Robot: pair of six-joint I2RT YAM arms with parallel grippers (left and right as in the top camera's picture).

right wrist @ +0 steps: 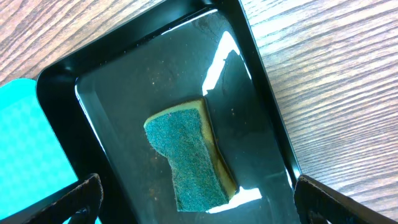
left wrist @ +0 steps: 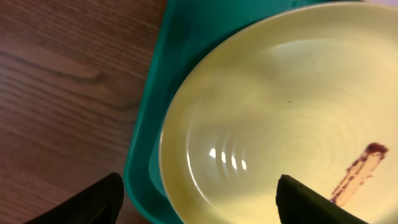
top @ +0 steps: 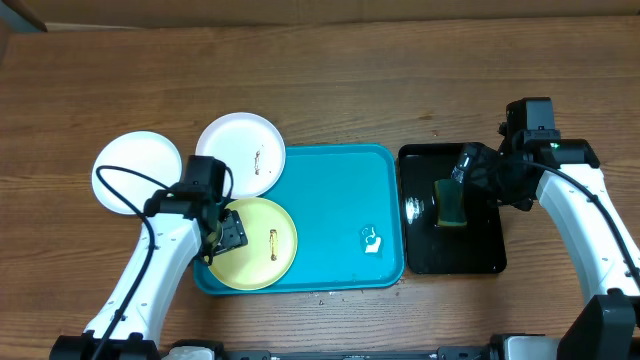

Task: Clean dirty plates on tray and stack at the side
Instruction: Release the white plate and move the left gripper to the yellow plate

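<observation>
Left gripper wide apart, empty, over yellow-green plate rim

A brown wood-grain table fills the view under soft, even light.

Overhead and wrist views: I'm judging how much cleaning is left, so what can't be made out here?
- Yellow-green plate: left rim hidden under the left gripper overhead; cut off by the frame edges in the left wrist view.
- White speck on the tray: too small overhead to identify.
- Sponge: underside hidden against the black tray, right wrist view.
</observation>
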